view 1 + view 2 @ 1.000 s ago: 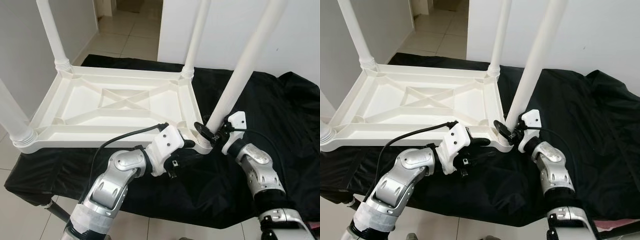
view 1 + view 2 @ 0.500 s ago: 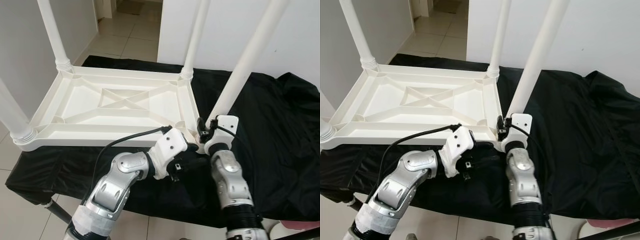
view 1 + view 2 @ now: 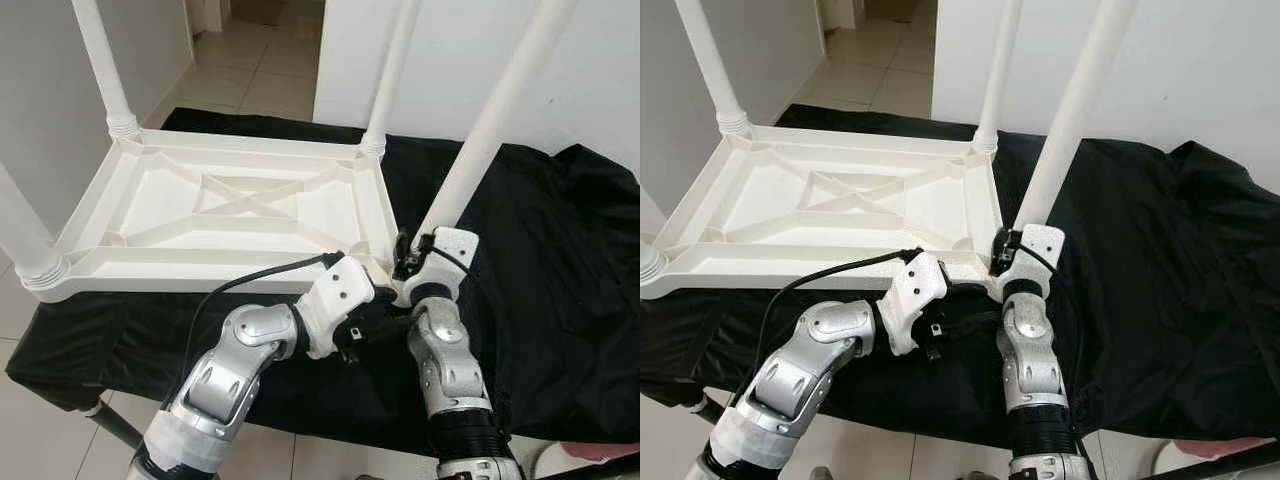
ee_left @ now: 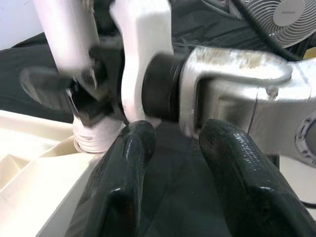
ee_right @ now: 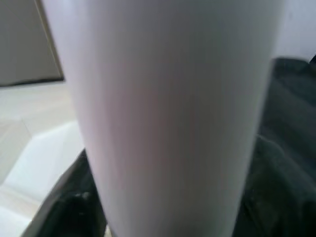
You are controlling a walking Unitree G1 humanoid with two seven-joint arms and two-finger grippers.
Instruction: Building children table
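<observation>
The white plastic table (image 3: 200, 268) lies upside down on a black cloth (image 3: 540, 260), its legs pointing up. My right gripper (image 3: 405, 262) is at the base of the near right leg (image 3: 490, 130), where it meets the table's corner. Its fingers are shut on that leg, which looms close in the right wrist view (image 5: 168, 113). My left gripper (image 4: 180, 133) is open and holds nothing. It sits just below that same corner (image 3: 375, 322), pointing at my right wrist. The two far legs (image 3: 100, 60) (image 3: 390, 70) and the near left leg (image 3: 25, 235) stand in their sockets.
The cloth covers a low support whose front edge is right before me. Tiled floor (image 3: 250, 70) runs off through a doorway at the back. A white wall (image 3: 600, 70) stands behind the right side. A fan (image 4: 286, 15) appears in the left wrist view.
My right forearm has swung in from the right to stand upright under the leg, its wrist turning round the leg's base. The left gripper has hardly moved.
</observation>
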